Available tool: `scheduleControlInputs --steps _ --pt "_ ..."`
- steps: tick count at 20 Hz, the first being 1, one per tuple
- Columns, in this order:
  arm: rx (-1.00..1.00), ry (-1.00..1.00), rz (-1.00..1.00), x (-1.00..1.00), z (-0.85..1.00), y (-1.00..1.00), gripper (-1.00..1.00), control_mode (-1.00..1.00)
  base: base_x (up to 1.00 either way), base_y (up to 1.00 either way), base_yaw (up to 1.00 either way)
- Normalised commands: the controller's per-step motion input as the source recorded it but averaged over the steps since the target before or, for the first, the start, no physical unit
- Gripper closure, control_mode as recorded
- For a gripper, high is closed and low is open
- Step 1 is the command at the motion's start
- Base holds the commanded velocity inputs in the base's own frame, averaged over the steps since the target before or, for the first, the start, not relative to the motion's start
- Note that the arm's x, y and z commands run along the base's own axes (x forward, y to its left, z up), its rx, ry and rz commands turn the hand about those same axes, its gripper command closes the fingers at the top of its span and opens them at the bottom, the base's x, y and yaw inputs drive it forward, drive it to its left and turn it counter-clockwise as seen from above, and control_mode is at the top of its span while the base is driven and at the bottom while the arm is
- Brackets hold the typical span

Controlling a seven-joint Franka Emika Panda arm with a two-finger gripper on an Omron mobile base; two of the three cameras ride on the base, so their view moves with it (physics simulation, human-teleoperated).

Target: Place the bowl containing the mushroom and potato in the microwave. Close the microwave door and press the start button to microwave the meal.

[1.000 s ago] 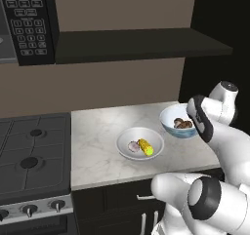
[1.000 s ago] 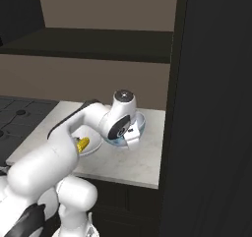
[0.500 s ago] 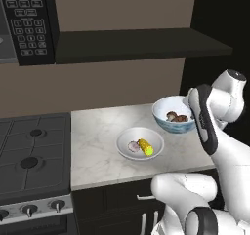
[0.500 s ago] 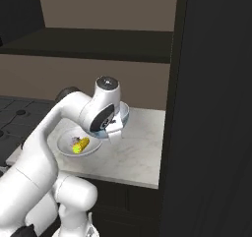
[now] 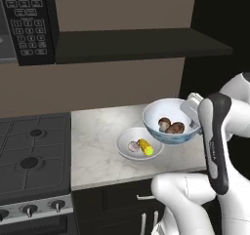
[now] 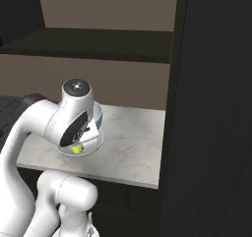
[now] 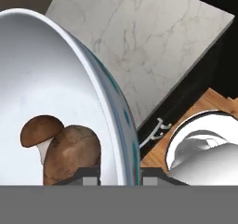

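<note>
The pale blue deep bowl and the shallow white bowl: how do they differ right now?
The pale blue deep bowl is lifted off the marble counter, gripped at its rim by the tool; the shallow white bowl rests on it. The blue one holds mushroom and potato; the white one corn and garlic. Both are round.

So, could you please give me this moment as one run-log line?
phase: carry | gripper: shut on bowl rim | bowl: lifted above counter | contents: mushroom, potato | microwave: upper left

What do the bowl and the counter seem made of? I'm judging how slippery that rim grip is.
The bowl looks like glazed ceramic: smooth whitish inside with soft sheen, pale blue outside. The counter looks like polished marble: white with grey veins.
</note>
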Motion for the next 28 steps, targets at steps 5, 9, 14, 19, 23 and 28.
scheduleControlInputs --steps 5,9,14,19,23,28 --pt "0.01 -0.28 0.14 -0.27 0.1 0.03 1.0 -1.0 0.0 0.0 0.0" --pt "0.0 -0.08 0.05 -0.11 0.06 0.01 1.0 -1.0 0.0 0.0 0.0" --pt "0.0 0.0 0.0 0.0 0.02 0.0 1.0 1.0 -0.02 0.0 0.0" --pt "0.0 0.0 0.0 0.0 0.0 0.0 1.0 1.0 -0.75 0.01 0.16" --pt "0.0 0.0 0.0 0.0 0.0 0.0 1.0 1.0 -0.89 0.33 0.2" --pt "0.0 0.0 0.0 0.0 0.0 0.0 1.0 1.0 -0.37 0.91 0.25"
